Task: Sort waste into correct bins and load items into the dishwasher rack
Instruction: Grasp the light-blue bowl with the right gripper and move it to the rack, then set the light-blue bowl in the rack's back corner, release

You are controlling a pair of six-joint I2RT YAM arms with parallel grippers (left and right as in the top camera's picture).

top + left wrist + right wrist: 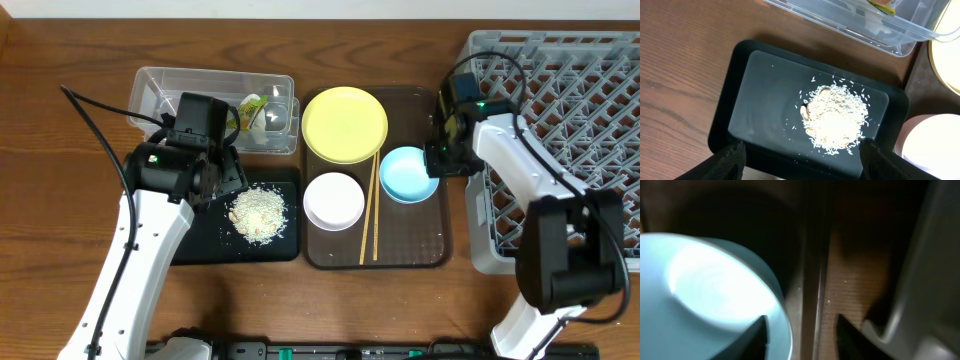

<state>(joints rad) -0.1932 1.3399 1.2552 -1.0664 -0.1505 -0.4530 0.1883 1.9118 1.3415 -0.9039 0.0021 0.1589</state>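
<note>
The rice-like scraps [258, 212] lie heaped on the black tray [200, 248]. My left gripper [222, 172] hovers over the tray's far left part, open and empty [802, 160], with the heap [837, 117] to its right. The green-and-yellow wrapper [252, 107] lies in the clear tub [190, 88]. The yellow plate [344, 123], white bowl [334, 200], light blue bowl [408, 176] and chopsticks [369, 215] sit on the brown tray. My right gripper [441, 156] is open astride the blue bowl's [705, 290] right rim [802, 337]. I cannot make out the white cup.
The grey rack [580, 90] stands at the right, its wall [925, 295] close beside my right gripper. The brown serving tray [440, 240] has a raised rim [812, 270] next to the blue bowl. The clear tub's edge [840, 27] lies just beyond the black tray [760, 100].
</note>
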